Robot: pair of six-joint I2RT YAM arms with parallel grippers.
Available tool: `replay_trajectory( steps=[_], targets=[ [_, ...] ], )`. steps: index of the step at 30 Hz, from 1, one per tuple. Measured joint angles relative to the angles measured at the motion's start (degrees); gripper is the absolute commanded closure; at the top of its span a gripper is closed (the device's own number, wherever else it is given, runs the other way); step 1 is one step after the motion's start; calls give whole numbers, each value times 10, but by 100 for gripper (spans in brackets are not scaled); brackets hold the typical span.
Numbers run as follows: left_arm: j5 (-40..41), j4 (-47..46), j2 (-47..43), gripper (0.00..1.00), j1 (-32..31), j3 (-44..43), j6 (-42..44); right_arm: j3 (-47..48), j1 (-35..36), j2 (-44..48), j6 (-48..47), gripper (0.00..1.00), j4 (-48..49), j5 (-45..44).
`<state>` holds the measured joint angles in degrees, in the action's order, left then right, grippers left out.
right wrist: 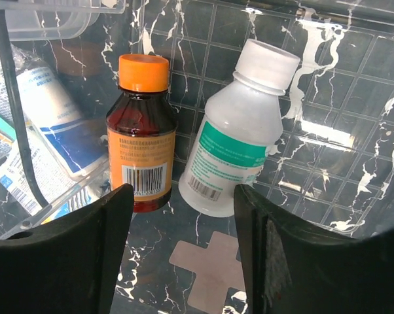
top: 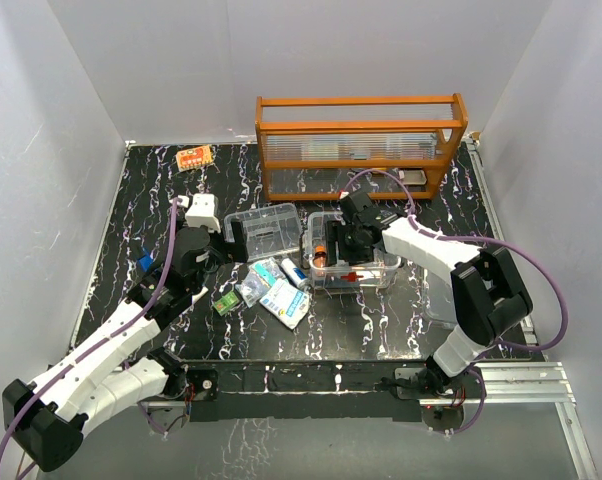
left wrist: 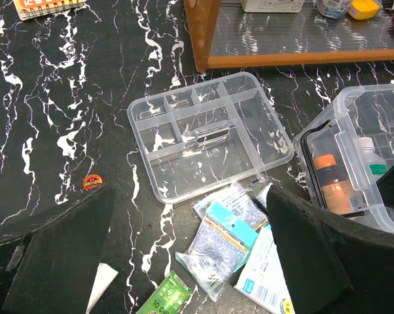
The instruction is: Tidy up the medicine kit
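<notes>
Right hand [right wrist: 182, 196] part-open, empty, over white bottle [right wrist: 239, 131]

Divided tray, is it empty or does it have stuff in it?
Empty: the divided tray shows only the marbled table through every clear compartment.
</notes>
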<state>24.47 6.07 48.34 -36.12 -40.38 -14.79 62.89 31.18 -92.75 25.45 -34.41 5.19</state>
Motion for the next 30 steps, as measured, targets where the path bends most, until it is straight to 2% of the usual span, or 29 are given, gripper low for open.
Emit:
replay_trajectory(
  steps=[5, 15, 24, 30],
  targets=[
    [-3, 0, 0, 1, 0, 0, 0, 0, -2, -4, 1, 51, 3, -3],
    [-3, 0, 2, 1, 0, 0, 0, 0, -2, -4, 8, 49, 12, -53],
    [-3, 0, 6, 1, 0, 0, 0, 0, -2, -26, 16, 66, 44, -68],
    [-3, 0, 7, 1, 0, 0, 0, -5, -4, -29, 15, 71, 63, -53]
  ],
)
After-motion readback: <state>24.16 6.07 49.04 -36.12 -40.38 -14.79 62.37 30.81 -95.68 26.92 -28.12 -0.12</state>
